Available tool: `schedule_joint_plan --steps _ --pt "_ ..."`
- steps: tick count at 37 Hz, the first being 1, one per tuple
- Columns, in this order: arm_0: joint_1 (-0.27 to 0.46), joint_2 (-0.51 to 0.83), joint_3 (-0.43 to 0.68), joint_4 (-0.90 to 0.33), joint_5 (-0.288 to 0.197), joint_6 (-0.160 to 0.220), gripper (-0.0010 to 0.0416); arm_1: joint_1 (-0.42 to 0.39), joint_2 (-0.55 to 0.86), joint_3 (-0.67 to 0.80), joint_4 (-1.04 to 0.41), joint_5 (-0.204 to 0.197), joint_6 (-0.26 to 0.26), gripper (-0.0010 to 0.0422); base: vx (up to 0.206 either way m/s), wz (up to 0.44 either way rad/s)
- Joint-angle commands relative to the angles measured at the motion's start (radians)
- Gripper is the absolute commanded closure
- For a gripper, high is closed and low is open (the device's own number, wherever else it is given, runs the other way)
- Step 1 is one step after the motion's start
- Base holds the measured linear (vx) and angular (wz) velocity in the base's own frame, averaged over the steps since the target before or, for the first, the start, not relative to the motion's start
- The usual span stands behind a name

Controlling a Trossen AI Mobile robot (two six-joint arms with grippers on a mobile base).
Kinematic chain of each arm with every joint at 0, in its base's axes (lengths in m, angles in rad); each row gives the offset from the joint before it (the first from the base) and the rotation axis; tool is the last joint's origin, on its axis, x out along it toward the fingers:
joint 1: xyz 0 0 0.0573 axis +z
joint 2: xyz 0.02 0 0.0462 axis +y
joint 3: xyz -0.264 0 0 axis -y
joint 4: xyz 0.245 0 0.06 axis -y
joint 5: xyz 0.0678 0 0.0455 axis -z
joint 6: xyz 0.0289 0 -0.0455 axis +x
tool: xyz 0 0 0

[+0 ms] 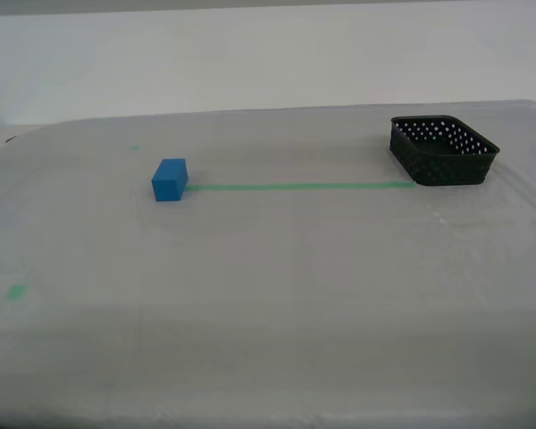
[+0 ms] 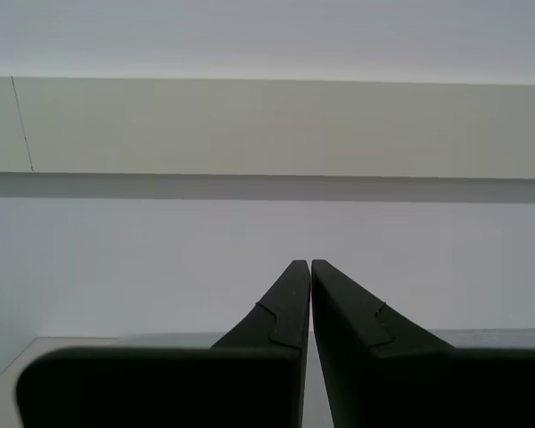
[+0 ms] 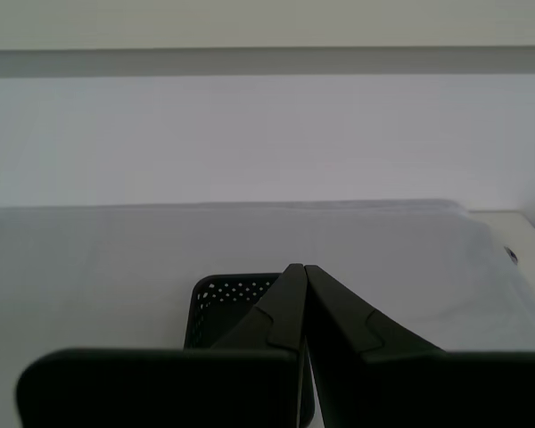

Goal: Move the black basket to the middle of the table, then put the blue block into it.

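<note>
**Basket at far right, block at left, both grippers shut and empty**

The exterior view shows most of the table (image 1: 268,313). The basket (image 1: 444,149) stands toward the far end of the table at the exterior view's right, upright and with nothing visible inside. The block (image 1: 169,179) rests on the table well apart from it, toward the exterior view's left. A green line (image 1: 299,187) runs between them, one end touching the block's base, the other reaching the basket's near corner. A green mark (image 1: 16,291) lies nearer the camera at the exterior view's left edge. No arm or gripper appears in this view.

The first wrist view supplies what the exterior view lacks: my first gripper (image 3: 300,267), its fingertips pressed together with nothing between them. Beyond the tips sits the basket (image 3: 227,308), partly hidden by the fingers, on the table (image 3: 116,259). The gripper is apart from the basket. The block is not seen here.

The second wrist view shows my second gripper (image 2: 306,263), fingertips likewise together and holding nothing. It faces a pale wall (image 2: 267,129); only a sliver of the table (image 2: 71,343) shows. Neither basket nor block appears in it.
</note>
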Motion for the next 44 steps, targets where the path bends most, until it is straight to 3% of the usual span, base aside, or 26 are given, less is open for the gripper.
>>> schedule_joint_plan --steps 1,27,44 --pt "0.000 0.000 0.038 -0.064 -0.002 -0.002 0.0406 0.000 0.000 0.000 0.005 -0.001 0.002 0.0412 0.000 0.000" --pt "0.000 0.014 0.222 -0.370 -0.002 0.000 0.0406 0.000 0.000 0.000 0.005 -0.001 0.002 0.0412 0.000 0.000" --pt "0.000 0.180 0.401 -0.604 -0.002 0.000 0.0406 0.000 0.000 0.000 0.005 -0.001 0.002 0.0412 0.000 0.000"
